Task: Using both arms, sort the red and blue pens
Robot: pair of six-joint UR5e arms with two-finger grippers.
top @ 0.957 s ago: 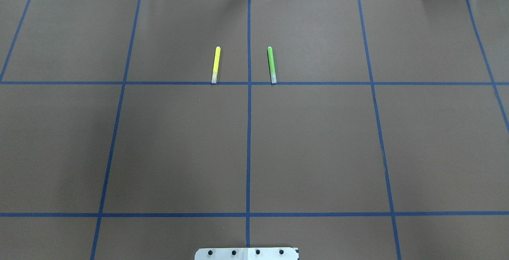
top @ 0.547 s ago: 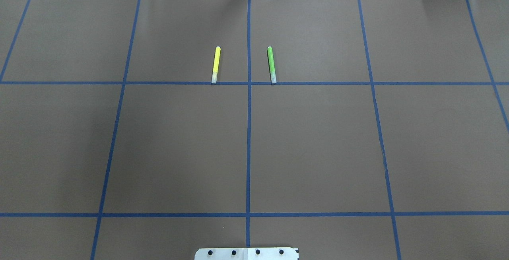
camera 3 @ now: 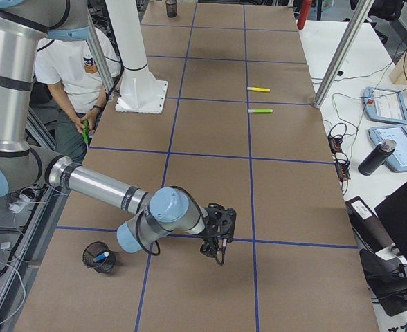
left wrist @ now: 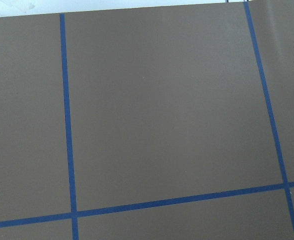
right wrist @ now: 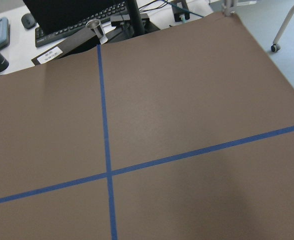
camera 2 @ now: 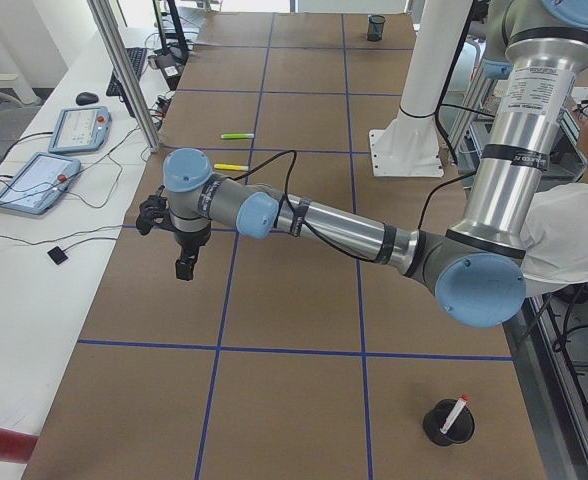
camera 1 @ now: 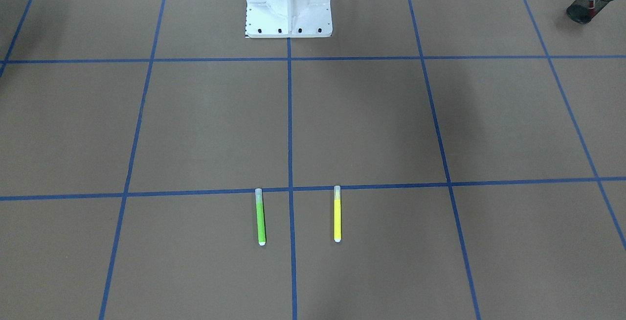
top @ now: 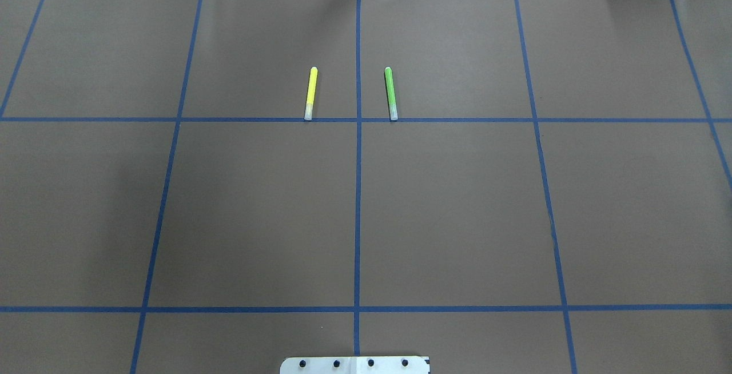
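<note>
The white-barrelled, red-capped slim marker (camera 2: 455, 410) is seen leaning in a black mesh cup (camera 2: 436, 432), well apart from the left end effector (camera 2: 185, 266), towards the robot's side. The blue-barrelled slim marker (camera 3: 102, 257) is held in another black mesh cup (camera 3: 89, 263), near the right end effector (camera 3: 216, 253). Both end effectors are open.

Bare mat (top: 457, 214) across the middle squares, open from either side. Flat on it near the far edge, either side of the centre tape (top: 358, 191), apart: yellow marker (top: 310, 92), green marker (top: 390, 92). At the robot's edge, tall white pedestal (camera 1: 288, 2). Toward the left end, left cup (camera 2: 459, 435) with red pen (camera 2: 457, 405); toward the right end, right cup (camera 3: 109, 265) with blue pen (camera 3: 101, 256). Upright post (camera 2: 126, 75) at the far edge. Over each end, above the mat: left arm (camera 2: 324, 222), right arm (camera 3: 100, 185).
</note>
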